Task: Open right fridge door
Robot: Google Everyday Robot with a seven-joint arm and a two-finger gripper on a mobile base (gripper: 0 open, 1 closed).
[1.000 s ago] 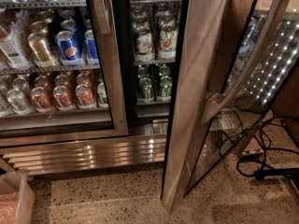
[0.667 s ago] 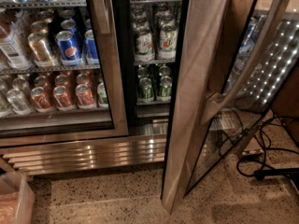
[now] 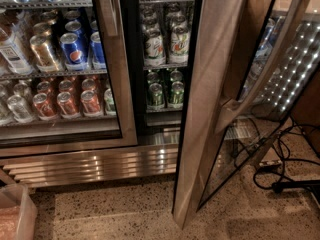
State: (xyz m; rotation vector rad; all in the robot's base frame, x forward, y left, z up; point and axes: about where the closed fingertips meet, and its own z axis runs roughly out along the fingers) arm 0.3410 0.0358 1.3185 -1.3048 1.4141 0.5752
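The single camera stands close before the fridge point(image 3: 90, 164), tilted steeply down at its lower shelves point(image 3: 161, 110) and the floor point(image 3: 115, 209) (open right fridge door point(image 3: 210, 109) nearest the lens); the gripper sits outside the frame.

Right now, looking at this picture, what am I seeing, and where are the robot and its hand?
This comes from the single camera of a wheeled, one-armed robot; where the camera is mounted is not recorded. It looks down at a drinks fridge. The right fridge door, with its long bowed handle, stands swung open, uncovering shelves of green cans. The left door is shut over Pepsi cans. Black cables lie on the speckled floor. The hand is outside the picture, so what it is doing cannot be seen.
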